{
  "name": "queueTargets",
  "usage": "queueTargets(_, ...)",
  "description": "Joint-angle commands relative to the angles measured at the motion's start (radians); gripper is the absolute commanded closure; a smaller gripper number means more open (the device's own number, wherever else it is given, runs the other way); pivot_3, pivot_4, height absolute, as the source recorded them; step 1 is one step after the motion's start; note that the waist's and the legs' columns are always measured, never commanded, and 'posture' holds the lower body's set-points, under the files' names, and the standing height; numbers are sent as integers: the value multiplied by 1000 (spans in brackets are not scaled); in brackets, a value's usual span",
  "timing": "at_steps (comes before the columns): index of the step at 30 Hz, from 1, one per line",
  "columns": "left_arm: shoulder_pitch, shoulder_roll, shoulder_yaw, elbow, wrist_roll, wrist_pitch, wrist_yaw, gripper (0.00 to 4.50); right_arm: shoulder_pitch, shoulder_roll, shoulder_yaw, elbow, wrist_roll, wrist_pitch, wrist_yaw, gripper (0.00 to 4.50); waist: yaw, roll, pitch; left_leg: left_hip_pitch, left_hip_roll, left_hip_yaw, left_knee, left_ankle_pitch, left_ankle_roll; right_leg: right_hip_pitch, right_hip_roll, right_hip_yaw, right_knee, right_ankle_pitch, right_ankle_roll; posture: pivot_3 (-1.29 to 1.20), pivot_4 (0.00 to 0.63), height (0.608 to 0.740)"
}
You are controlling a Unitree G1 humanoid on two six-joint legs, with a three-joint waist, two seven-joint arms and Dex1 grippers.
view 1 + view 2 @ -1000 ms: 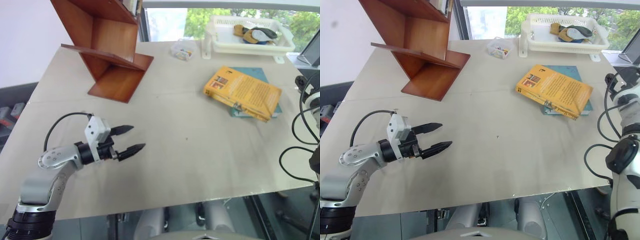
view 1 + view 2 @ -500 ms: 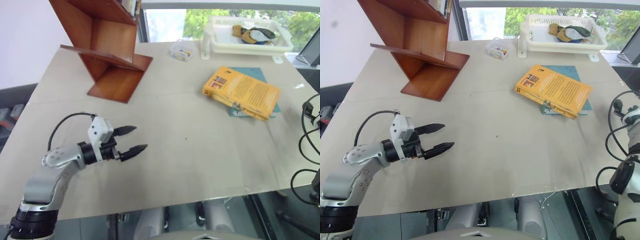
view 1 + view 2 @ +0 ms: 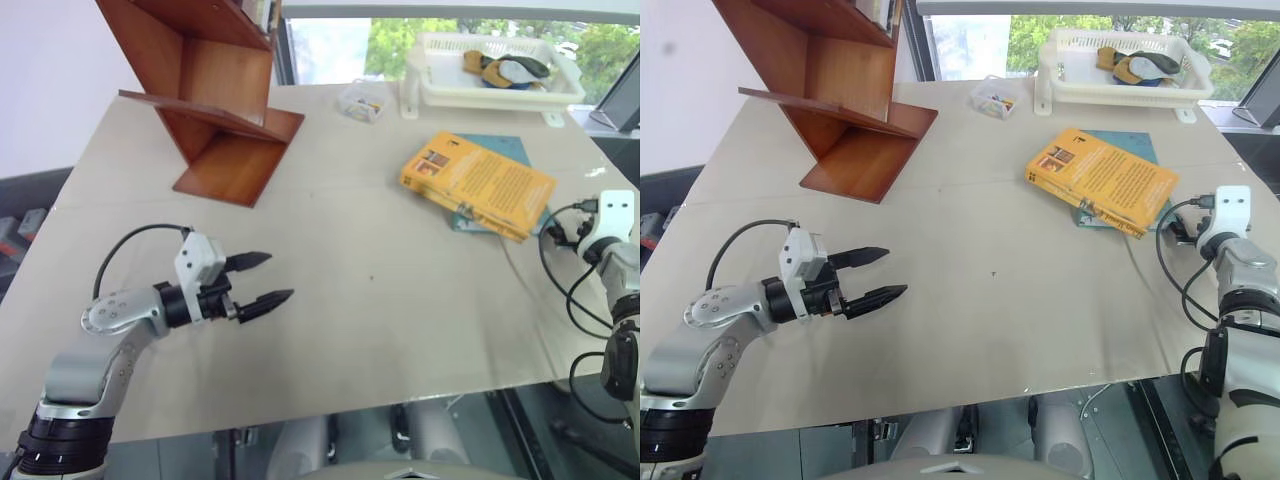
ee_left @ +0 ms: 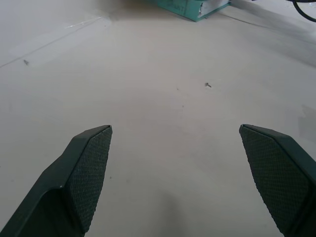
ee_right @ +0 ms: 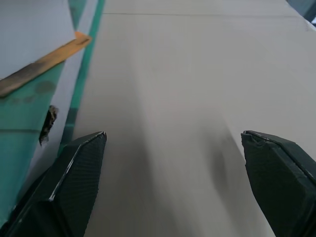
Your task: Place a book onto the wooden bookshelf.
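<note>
The book (image 3: 480, 180), thick and orange-yellow, lies flat on a thinner teal book (image 3: 507, 147) at the table's right. The wooden bookshelf (image 3: 215, 100) stands at the far left with its reddish boards tilted. My left gripper (image 3: 279, 276) hovers open and empty over the near left of the table, far from both. My right gripper (image 5: 173, 133) is open and empty, low over the table just beside the near right edge of the stacked books. In its wrist view the teal book's edge (image 5: 54, 54) lies next to one finger (image 5: 74, 182).
A white plastic basket (image 3: 436, 80) holding small items stands at the back right, and a small clear box (image 3: 365, 100) sits left of it. The table's right edge runs close to my right wrist (image 3: 1228, 225), which trails black cables. Bare tabletop lies between books and shelf.
My right arm has dropped and rolled from the frame's right edge down to the table beside the books. The left arm and the books have stayed put.
</note>
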Motion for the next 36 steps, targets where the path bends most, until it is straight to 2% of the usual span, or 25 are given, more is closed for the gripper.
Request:
queueTargets(1,9,16,42,-46,-13,-4,9,80,25,9,17,29,-20,-19,26,0,0,0,0,0,0,0,0,0,0,0,0,0,0,0,0,0,150,707)
queueTargets(7,37,10,57,-68,-16,-1,26,80,65,-33,-13,9,9,-38,53,0,4,-2,-1,1,1,0,0,0,0,1,0,0,1,-1,-1,0,150,707)
queueTargets(11,51,8,56,-76,-17,-5,34,80,118,-57,-30,-41,39,-28,123,0,11,-3,-2,0,0,-1,0,0,0,1,-1,-1,0,-1,-1,0,150,707)
queueTargets(19,33,8,39,-61,-16,-11,29,80,394,-61,-16,-358,138,21,456,0,10,-4,-2,2,0,-5,0,-3,4,5,-1,-4,-1,-1,-1,0,150,707)
queueTargets(22,31,12,42,-55,-17,-13,21,80,454,-51,-30,-432,184,30,511,0,7,-4,-3,3,1,-6,0,-3,4,6,-1,-5,-1,-1,-1,0,150,707)
queueTargets(27,23,13,39,-48,-14,-12,12,80,439,-11,-25,-415,191,-6,509,0,4,-5,-3,5,2,-5,0,-2,3,6,0,-4,0,-3,-1,0,150,707)
queueTargets(31,24,15,44,-53,-16,-8,11,80,374,49,-31,-307,178,-145,491,0,3,-5,-4,5,5,-4,0,-1,1,6,4,-4,0,-3,-1,0,150,707)
queueTargets(36,42,19,61,-66,-20,-6,14,80,281,72,-42,-228,189,-136,479,0,2,-6,-4,5,6,-4,0,0,0,6,5,-3,0,0,-6,0,150,707)
